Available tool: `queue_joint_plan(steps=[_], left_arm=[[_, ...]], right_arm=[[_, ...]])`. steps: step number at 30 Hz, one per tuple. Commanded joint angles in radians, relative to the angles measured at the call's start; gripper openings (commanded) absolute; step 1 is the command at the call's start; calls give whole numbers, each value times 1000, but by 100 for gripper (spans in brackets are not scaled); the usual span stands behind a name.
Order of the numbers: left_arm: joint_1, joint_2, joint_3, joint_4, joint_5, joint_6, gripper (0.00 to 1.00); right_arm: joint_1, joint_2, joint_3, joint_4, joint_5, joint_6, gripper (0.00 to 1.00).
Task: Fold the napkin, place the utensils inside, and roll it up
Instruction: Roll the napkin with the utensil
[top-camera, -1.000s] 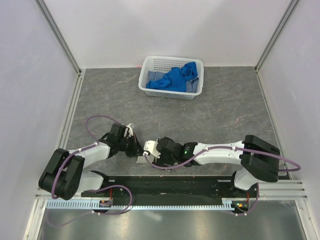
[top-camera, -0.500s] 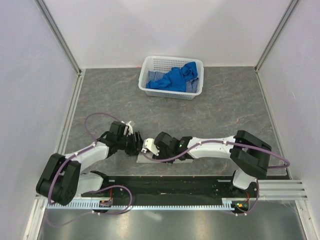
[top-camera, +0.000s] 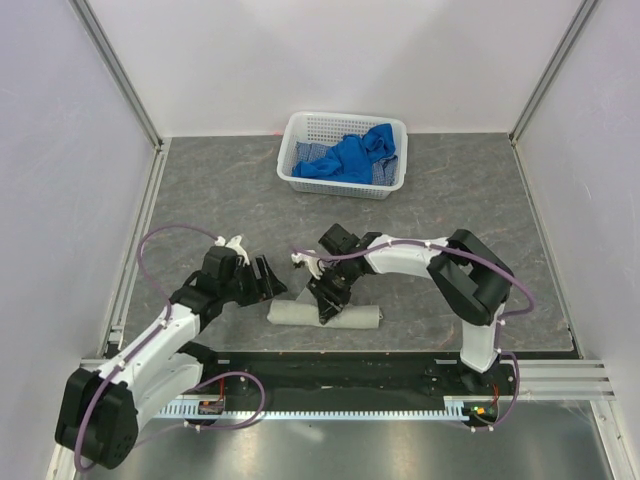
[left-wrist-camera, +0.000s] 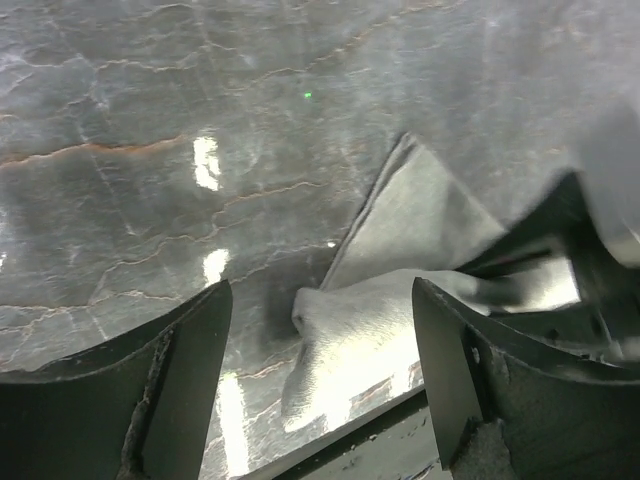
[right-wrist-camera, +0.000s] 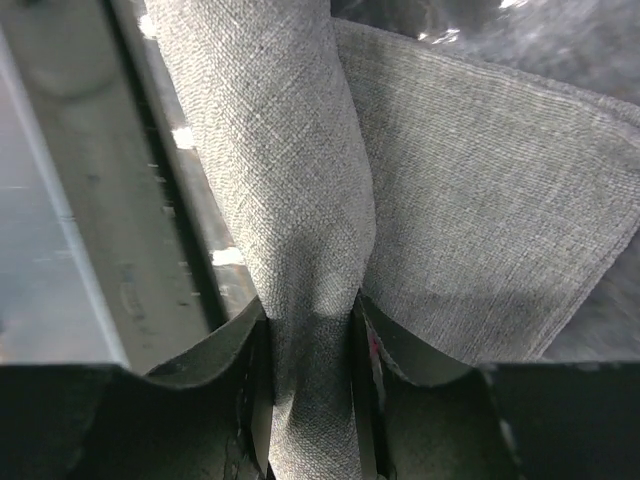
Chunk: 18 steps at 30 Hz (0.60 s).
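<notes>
The napkin (top-camera: 325, 315) lies rolled into a grey-beige tube near the table's front edge. My right gripper (top-camera: 329, 300) comes down on its middle and is shut on it. In the right wrist view the roll (right-wrist-camera: 280, 150) runs up between the pinching jaws (right-wrist-camera: 308, 380), with a loose flap (right-wrist-camera: 490, 220) spread to the right. My left gripper (top-camera: 270, 282) stands open just left of the roll's end. In the left wrist view that end (left-wrist-camera: 340, 340) sits ahead of the wide-apart jaws (left-wrist-camera: 320, 390). The utensils are hidden.
A white basket (top-camera: 340, 187) holding bright blue cloths (top-camera: 350, 158) stands at the back centre. The black mounting rail (top-camera: 340, 365) runs along the table's near edge, close in front of the roll. White walls close in the left and right sides.
My left gripper has opened, let go of the roll and drawn back to the left. My right gripper has turned above the roll and closed on its middle.
</notes>
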Motion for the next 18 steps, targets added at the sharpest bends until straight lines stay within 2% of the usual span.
queue_joint_plan(steps=[1,6,13,18], left_arm=[[1,-93,-62,72,68,31,79],[1,-143,-131,165,163,9,78],[-2,-75,-171,263,217,9,75],[-2,-4,-198,380,229,8,68]], right_arm=[[-51,108,36,-80,-248,49,39],[-109,196,62,-82,-421,60,39],[-157,295,88,-80,-538,48,42],[-171,318,99,-80,-538,51,46]])
